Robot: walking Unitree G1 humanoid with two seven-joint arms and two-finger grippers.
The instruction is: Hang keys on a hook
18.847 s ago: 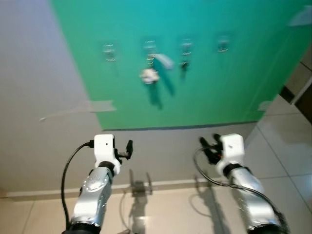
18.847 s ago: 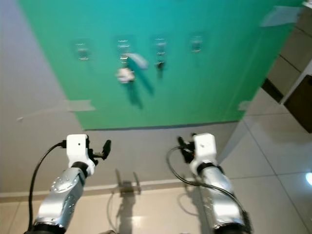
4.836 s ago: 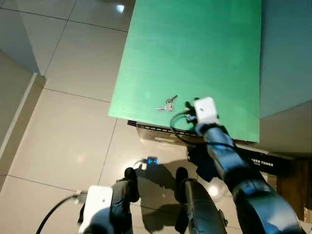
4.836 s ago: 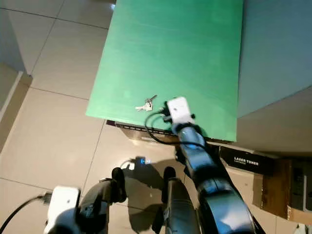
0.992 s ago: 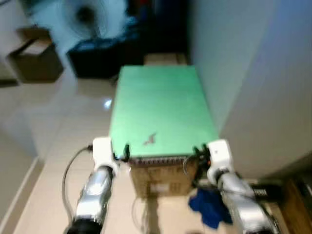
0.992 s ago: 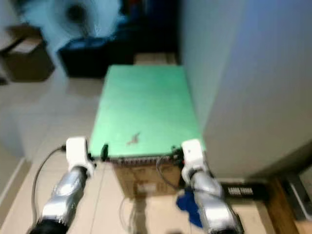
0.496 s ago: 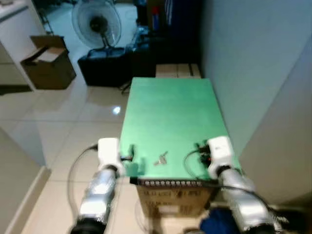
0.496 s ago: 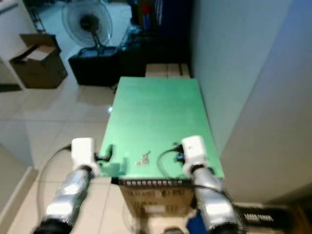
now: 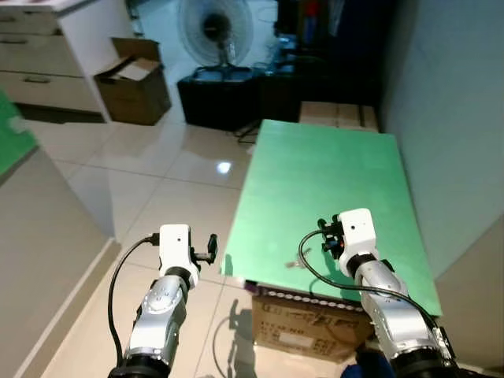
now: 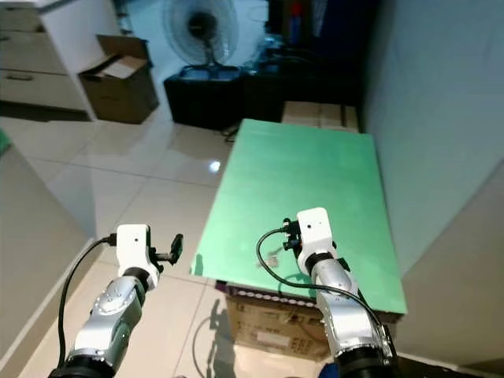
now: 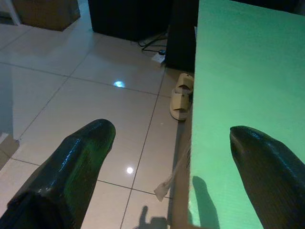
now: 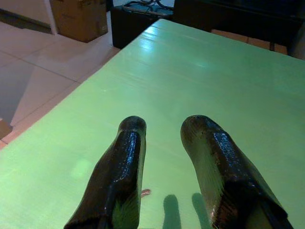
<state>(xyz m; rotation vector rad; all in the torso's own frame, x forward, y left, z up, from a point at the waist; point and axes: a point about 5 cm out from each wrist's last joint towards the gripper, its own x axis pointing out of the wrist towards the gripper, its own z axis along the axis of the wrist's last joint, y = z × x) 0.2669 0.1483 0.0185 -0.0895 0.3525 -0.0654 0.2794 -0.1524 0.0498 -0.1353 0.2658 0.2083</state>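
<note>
Both eye views look forward and down from the head onto the green tabletop (image 9: 331, 189) and tiled floor (image 9: 169, 185) — shared ground. The left wrist view faces the table's edge and floor; the right wrist view sits low over the green surface.

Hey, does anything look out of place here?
What look like the keys lie loose on the green board near the right tool, not on a hook. A pair of sandals sits on the floor beside the board.
</note>
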